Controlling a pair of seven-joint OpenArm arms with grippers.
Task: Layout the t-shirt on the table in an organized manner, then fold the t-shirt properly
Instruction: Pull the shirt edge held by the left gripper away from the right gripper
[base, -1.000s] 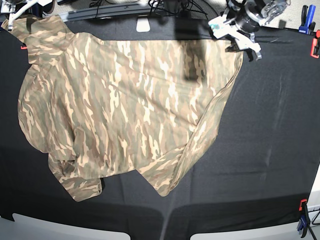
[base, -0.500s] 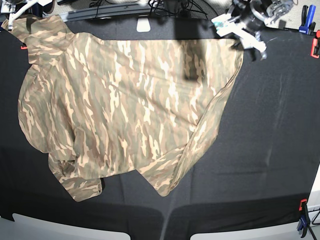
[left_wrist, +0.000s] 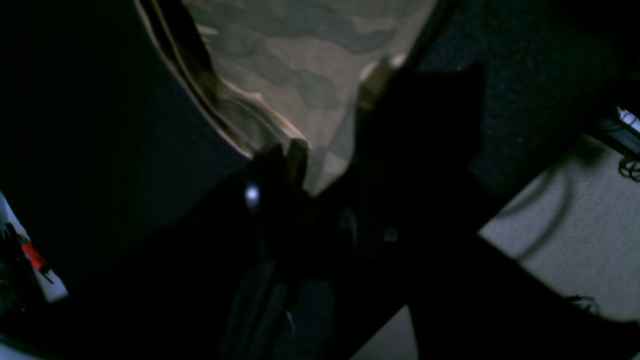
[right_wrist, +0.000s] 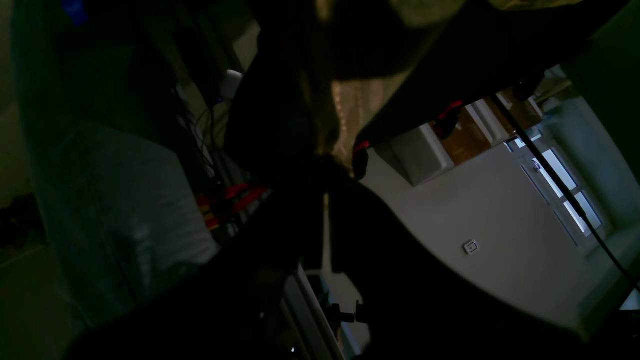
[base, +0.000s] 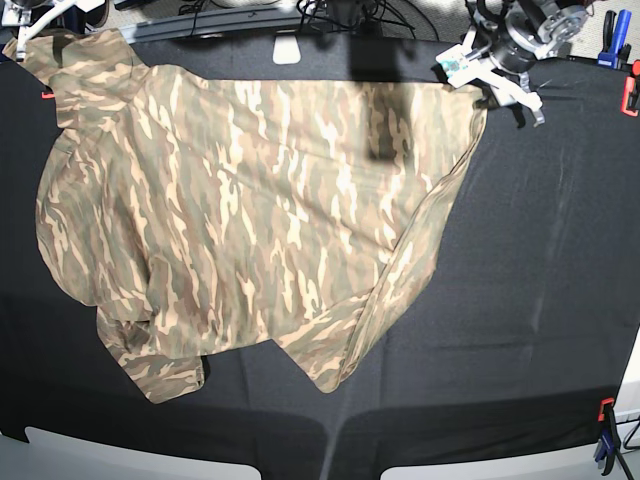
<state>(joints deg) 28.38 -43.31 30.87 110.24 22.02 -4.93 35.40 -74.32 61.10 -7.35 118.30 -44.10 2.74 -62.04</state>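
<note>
Two hands: both at the far edge of the surface (base: 540, 250).
Right hand (base: 22, 12): far-left corner, mostly cut off — closed; whether it pinches cloth is unclear.
T-shirt (base: 250, 210): camouflage, spread wide across the surface's left and middle, wrinkled.
Left hand (base: 487, 70): beside the shirt's far-right corner — partly open.

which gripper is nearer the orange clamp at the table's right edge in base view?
Left. The left gripper is at the t-shirt's top right corner, a short way from the orange clamp. The right gripper is at the far top-left corner, across the whole shirt.
</note>
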